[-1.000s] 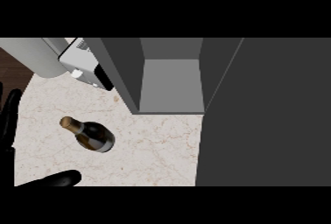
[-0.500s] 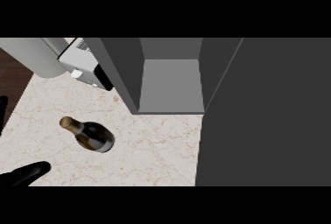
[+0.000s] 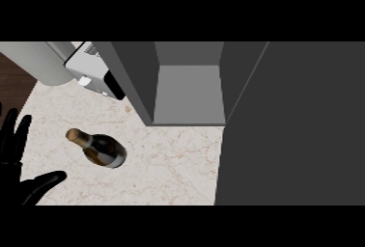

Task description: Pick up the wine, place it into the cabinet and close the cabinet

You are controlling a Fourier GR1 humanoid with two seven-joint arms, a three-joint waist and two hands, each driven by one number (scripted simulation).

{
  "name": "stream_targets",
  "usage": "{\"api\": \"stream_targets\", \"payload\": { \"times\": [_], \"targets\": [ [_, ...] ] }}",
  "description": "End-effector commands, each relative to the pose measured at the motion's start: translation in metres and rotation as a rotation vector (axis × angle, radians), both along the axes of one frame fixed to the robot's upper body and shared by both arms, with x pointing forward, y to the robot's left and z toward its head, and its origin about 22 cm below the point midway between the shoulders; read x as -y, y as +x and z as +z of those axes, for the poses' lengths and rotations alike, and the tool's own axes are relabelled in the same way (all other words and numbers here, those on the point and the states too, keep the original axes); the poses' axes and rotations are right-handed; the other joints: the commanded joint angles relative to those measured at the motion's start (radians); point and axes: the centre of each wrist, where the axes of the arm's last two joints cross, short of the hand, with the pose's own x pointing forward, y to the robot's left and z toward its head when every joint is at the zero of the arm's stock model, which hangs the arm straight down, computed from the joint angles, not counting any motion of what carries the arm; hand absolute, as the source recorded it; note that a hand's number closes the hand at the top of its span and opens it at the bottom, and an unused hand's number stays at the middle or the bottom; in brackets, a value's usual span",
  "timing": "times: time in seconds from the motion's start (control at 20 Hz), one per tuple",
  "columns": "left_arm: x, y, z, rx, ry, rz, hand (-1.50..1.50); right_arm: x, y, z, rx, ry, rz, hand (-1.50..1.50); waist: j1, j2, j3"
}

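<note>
The wine bottle (image 3: pixel 100 150) is dark with a tan foil top and stands on the marble counter (image 3: pixel 171 169), its neck pointing up. My left hand (image 3: pixel 21 185) shows at the left edge, open, fingers straight and pointing up, thumb out toward the bottle. It is left of the bottle and apart from it. The grey cabinet (image 3: pixel 189 91) stands open at the top middle, its inside bare. Its dark door (image 3: pixel 292 125) fills the right side. My right hand is out of view.
A grey cylinder (image 3: pixel 35 62) and a white appliance (image 3: pixel 96 72) stand at the back left, close to the cabinet's left wall. Dark wood floor (image 3: pixel 14 82) shows beyond the counter's left edge.
My left hand slid toward the left edge, then came back to the right; more of its fingers now show beside the bottle. The bottle and cabinet have not moved.
</note>
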Motion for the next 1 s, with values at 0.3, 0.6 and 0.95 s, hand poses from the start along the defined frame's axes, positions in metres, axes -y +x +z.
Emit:
{"api": "stream_targets", "payload": {
  "times": [0.3,0.6,0.95],
  "targets": [
    [-0.003,0.009,-0.068,-0.032,-0.002,0.017,-1.50,0.018,-0.027,0.021,0.054,0.009,0.028,-1.50,-0.002,0.001,0.001],
    [-0.010,0.010,-0.079,-0.027,0.020,0.063,-1.50,0.008,-0.035,0.010,0.034,0.041,0.021,-1.50,-0.001,0.000,0.001],
    [-0.033,0.017,-0.116,-0.042,-0.009,0.054,-1.50,0.009,-0.010,0.005,0.051,0.027,0.019,-1.50,0.001,0.001,0.001]
  ]
}}
